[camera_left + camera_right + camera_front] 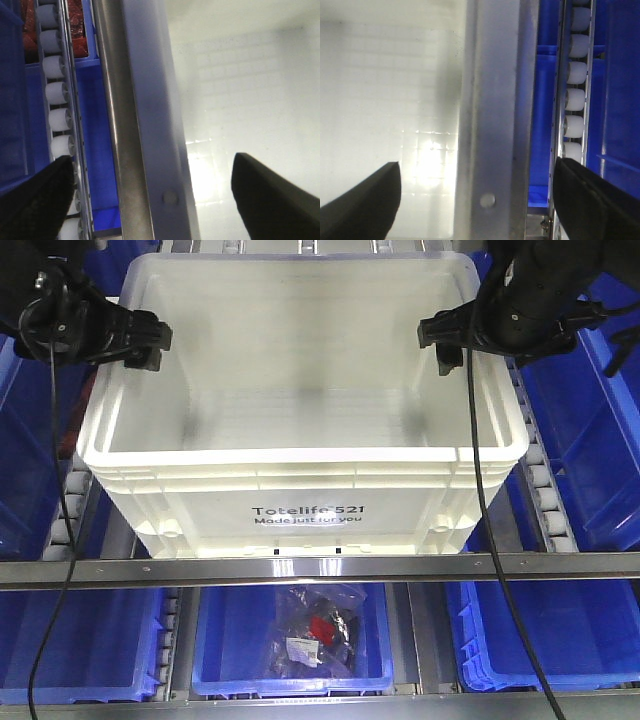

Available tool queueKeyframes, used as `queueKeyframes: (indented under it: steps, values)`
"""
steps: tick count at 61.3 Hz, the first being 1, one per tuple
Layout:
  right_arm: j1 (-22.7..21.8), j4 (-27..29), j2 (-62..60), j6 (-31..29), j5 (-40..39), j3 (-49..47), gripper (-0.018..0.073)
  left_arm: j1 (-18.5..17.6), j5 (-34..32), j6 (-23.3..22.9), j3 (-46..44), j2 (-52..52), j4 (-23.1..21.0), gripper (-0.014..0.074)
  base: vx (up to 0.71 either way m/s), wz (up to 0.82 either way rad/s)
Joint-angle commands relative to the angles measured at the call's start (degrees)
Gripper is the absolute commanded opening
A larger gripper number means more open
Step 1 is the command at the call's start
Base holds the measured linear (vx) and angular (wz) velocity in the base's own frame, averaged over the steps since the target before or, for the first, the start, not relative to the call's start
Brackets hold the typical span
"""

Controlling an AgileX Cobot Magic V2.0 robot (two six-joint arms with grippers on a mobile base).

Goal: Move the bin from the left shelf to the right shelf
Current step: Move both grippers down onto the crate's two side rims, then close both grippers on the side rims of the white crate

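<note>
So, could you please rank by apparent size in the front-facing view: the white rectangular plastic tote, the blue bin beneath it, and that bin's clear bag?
Largest: white rectangular plastic tote (also nearest the camera).
Then: blue plastic bin.
Smallest: clear plastic bag.

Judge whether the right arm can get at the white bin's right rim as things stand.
Probably yes. The right gripper hangs with jaws open astride the rim of the bin, one finger inside, one outside beside the rollers; nothing else shows between them.
</note>
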Motion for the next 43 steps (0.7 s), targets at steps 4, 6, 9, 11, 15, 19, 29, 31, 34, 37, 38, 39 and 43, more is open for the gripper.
queueKeyframes:
  steps: [4,6,9,11,15,19,29,31,34,37,38,39,43]
  values:
    - [-0.34,-0.77,-0.65,0.07,0.03,-3.61,0.0582,-0.17,-0.93,-0.66,-3.06,-0.67,0.35,0.0594,0.00,0.00]
    - [-0.34,-0.77,-0.52,0.07,0.03,-3.61,0.0574,-0.17,-0.79,-0.66,-3.06,-0.67,0.35,0.0594,0.00,0.00]
    - [-0.34,-0.77,-0.10,0.25,0.30,-3.61,0.0554,-0.17,-0.57,-0.66,-3.06,-0.55,0.35,0.0594,0.00,0.00]
    - [-0.34,-0.77,-0.06,0.25,0.45,-3.61,0.0542,-0.17,-0.44,-0.66,-3.06,-0.55,0.35,0.0592,0.00,0.00]
    - [-0.36,-0.72,0.11,0.25,0.57,-3.55,0.0510,-0.17,-0.04,-0.66,-3.06,-0.55,0.35,0.0582,0.00,0.00]
    - [-0.41,-0.58,0.11,0.25,0.71,-3.55,0.0473,-0.17,0.12,-0.66,-3.06,-0.55,0.35,0.0564,0.00,0.00]
    - [-0.41,0.47,0.11,0.25,0.66,-3.55,0.0375,-0.17,0.12,-0.71,-3.06,-0.55,0.35,0.0487,0.00,0.00]
    - [-0.41,0.52,0.11,0.25,0.66,-3.55,0.0355,-0.17,0.12,-0.71,-3.06,-0.55,0.35,0.0468,0.00,0.00]
    - [-0.41,0.52,0.11,0.19,0.72,-3.55,0.0328,-0.17,0.12,-0.71,-3.06,-0.55,0.35,0.0441,0.00,0.00]
    - [-0.41,0.52,0.11,0.19,0.78,-3.55,0.0305,-0.17,0.07,-0.71,-3.06,-0.55,0.35,0.0419,0.00,0.00]
    - [-0.41,0.52,0.11,0.19,0.83,-3.55,0.0294,-0.17,0.07,-0.71,-3.06,-0.55,0.35,0.0408,0.00,0.00]
    - [-0.41,0.52,0.11,0.19,0.83,-3.55,0.0286,-0.17,0.07,-0.71,-3.06,-0.55,0.35,0.0401,0.00,0.00]
    - [-0.41,0.52,0.11,0.19,0.77,-3.55,0.0254,-0.17,0.13,-0.71,-3.06,-0.55,0.28,0.0372,0.00,0.00]
